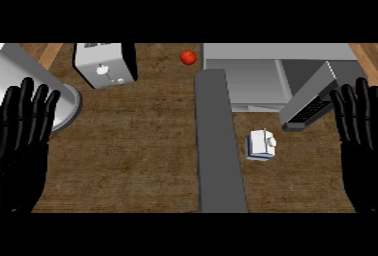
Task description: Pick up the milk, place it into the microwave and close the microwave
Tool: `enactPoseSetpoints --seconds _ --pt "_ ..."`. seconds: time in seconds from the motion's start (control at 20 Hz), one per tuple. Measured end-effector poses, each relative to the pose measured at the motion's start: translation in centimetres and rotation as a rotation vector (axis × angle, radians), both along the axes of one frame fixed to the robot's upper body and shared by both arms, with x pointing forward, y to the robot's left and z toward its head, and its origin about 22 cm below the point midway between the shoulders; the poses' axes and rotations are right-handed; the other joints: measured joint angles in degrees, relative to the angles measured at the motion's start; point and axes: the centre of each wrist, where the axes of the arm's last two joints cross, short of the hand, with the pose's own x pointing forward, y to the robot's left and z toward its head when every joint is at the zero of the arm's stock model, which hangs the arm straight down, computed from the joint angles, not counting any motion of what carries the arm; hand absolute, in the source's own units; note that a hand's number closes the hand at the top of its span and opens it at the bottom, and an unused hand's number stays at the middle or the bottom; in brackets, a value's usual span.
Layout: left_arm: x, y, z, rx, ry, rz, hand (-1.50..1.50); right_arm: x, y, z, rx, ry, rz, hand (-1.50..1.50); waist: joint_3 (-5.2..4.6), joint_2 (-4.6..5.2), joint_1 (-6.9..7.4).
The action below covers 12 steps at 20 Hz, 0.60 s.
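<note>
White and small, the milk carton (261,144) stands on the brown wooden counter (125,165), and nothing touches it. It is to the left of the fingers of the right hand (358,145), a bit lower than their tips, with bare counter between. From the fingers of the left hand (26,140) it is far to the right, and the long grey strip (220,150) that runs up the counter lies between them. So I judge the right hand is clearly the nearer one and should take the carton.

Both hands are at the side edges of the view, fingers straight, pointing up and a little spread. They hold nothing and are resting.

The carton looks almost square from above, with a small cap on top. Its longer axis I cannot tell from here; it seems turned only slightly against the counter edge. A grip from the right side, fingers and thumb around its body, looks the most natural, in my opinion.

Farther away, just above the carton and to the upper left of the right fingertips, is the grey microwave (255,80). Its door (314,100) stands open, swung out on the left side towards me; it is the long grey strip left of the carton. The carton then has a short way to go, up and slightly left into the opening.

Beyond the left fingers there are a toaster (105,65) and, farther right, a red tomato (189,57), which are no part of the task.
</note>
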Motion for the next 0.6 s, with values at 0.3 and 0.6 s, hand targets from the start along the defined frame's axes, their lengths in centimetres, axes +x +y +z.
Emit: enactPoseSetpoints --seconds 0.3,0.6 --pt "-0.3 -2.2 0.1 0.008 -0.025 0.022 -1.50 -0.1 -0.6 -0.4 -0.006 0.020 0.121 -1.50 0.11 0.13 -0.36" --pt "-1.8 -2.7 -2.5 -0.143 0.088 0.080 -1.50 -1.4 -1.3 0.0 -0.019 0.043 0.279 -1.50 0.11 0.13 -0.44"
